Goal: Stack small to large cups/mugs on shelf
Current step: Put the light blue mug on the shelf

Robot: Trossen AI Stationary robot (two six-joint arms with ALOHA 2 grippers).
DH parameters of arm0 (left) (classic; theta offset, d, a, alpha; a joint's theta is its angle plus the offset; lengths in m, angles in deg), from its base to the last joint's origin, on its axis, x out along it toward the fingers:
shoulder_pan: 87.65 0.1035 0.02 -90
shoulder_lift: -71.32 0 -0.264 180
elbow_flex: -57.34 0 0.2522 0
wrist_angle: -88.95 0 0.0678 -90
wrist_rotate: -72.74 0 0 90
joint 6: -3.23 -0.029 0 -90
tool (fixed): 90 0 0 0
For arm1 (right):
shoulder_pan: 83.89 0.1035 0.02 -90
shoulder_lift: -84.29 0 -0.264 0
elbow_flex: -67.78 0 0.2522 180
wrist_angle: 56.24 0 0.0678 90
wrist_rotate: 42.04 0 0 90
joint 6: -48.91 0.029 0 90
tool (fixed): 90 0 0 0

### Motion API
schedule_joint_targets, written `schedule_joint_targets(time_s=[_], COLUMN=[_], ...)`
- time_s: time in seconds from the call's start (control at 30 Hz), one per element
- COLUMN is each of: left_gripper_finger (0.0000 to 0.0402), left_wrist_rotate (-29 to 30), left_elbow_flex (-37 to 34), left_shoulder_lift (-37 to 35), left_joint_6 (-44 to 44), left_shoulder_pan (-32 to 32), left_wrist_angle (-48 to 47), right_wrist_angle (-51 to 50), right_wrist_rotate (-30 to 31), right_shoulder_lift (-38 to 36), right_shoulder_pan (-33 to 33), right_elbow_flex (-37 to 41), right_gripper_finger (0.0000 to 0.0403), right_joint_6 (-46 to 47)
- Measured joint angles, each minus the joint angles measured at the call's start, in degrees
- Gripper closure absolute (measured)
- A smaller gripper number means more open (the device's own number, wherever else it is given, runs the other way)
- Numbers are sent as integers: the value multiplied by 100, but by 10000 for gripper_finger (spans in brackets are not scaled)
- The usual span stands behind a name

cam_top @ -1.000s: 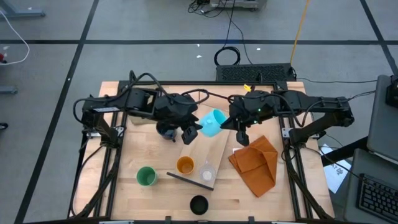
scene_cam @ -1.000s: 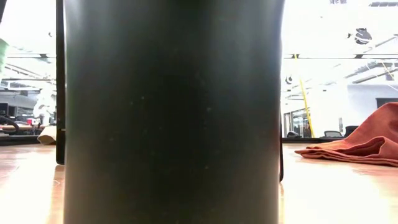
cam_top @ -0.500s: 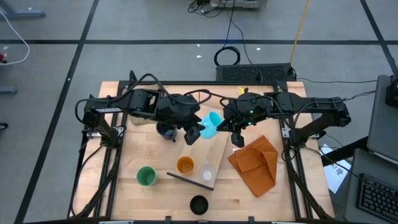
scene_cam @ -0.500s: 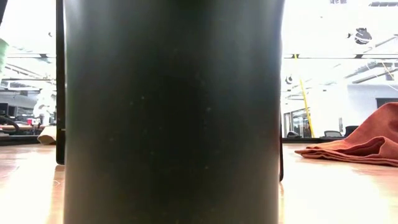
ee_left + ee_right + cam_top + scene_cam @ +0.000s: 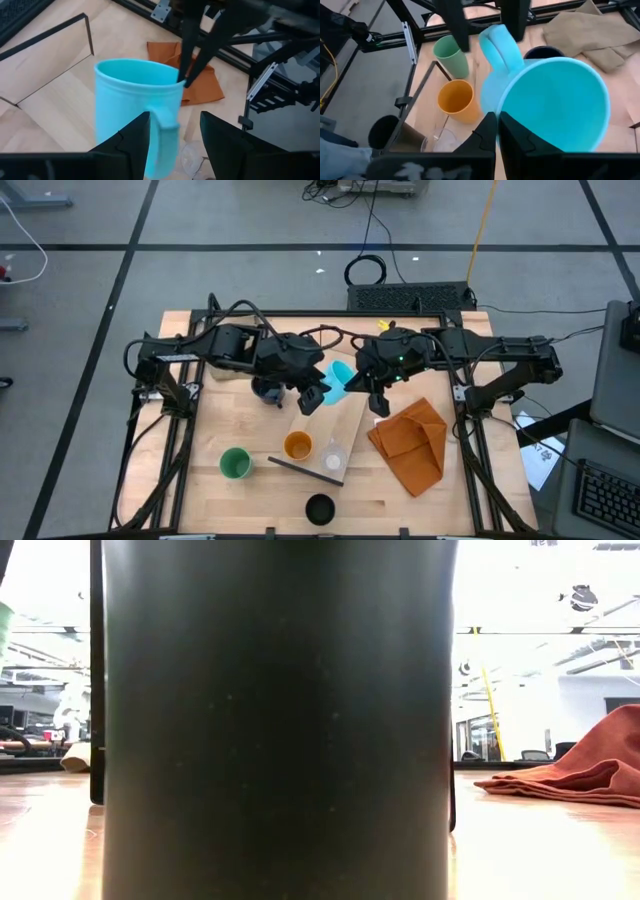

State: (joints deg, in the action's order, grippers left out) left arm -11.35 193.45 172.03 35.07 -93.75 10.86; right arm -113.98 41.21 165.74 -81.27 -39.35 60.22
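The light-blue mug [image 5: 338, 378] hangs tilted above the far end of the light-wood shelf board [image 5: 340, 425], between my two grippers. My right gripper [image 5: 362, 385] is shut on its rim. My left gripper [image 5: 314, 395] is open, a finger on each side of the mug's handle [image 5: 167, 137]. The orange cup [image 5: 297, 446] and the clear cup [image 5: 333, 457] stand at the board's near end. The green cup [image 5: 235, 463] and the black cup [image 5: 319, 508] stand on the table. The dark navy mug [image 5: 268, 390] is partly hidden under my left arm. My left gripper's fingers [image 5: 132, 142] straddle the mug's handle [image 5: 495, 42] with a gap left between them; whether one finger touches the handle I cannot tell. My right gripper pinches the mug's rim [image 5: 502, 107], one finger inside the mouth and one outside, coming from the table's right. The mug is lifted clear of the board and tilted, its mouth toward my right arm.
An orange cloth [image 5: 410, 442] lies right of the board and a tan cloth [image 5: 590, 35] lies at the far left. The black cup fills the low view [image 5: 280, 720]. A thin dark strip [image 5: 300, 470] stands at the board's near end.
My right gripper has stayed shut on the light-blue mug's rim. The mug has shifted slightly toward the left and stays lifted between the two grippers.
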Motion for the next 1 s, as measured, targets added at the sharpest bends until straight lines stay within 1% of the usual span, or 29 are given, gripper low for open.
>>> schedule_joint_targets(time_s=[0.27, 0.37, 0.47, 0.6, 0.67, 0.73, 0.93, 1.0], left_gripper_finger=[227, 227, 227, 230, 242, 264, 352, 357], left_wrist_rotate=[14, 40, 190, 156, 157, 153, 31, 2], left_elbow_flex=[0, 0, 0, 0, 0, 0, 0, 0], left_shoulder_lift=[60, 55, 59, 59, 59, 59, 59, 59], left_joint_6=[0, 7, 86, 136, 136, 133, 8, -23], left_shoulder_pan=[3, 13, 13, 35, 35, 35, 35, 35], left_wrist_angle=[-36, -122, -319, -453, -449, -436, -418, -419], right_wrist_angle=[243, 238, 235, 212, 218, 221, 222, 222], right_wrist_rotate=[-236, -245, -241, -234, -233, -231, -230, -228], right_shoulder_lift=[0, 0, 0, 0, 0, 0, 0, 0], right_shoulder_pan=[9, 9, 8, 7, 7, 7, 2, 4], right_elbow_flex=[0, 0, 0, 0, 0, 0, 0, 0], right_gripper_finger=[403, 403, 403, 403, 403, 403, 403, 403], right_joint_6=[95, 90, 81, 63, 61, 65, 68, 68])
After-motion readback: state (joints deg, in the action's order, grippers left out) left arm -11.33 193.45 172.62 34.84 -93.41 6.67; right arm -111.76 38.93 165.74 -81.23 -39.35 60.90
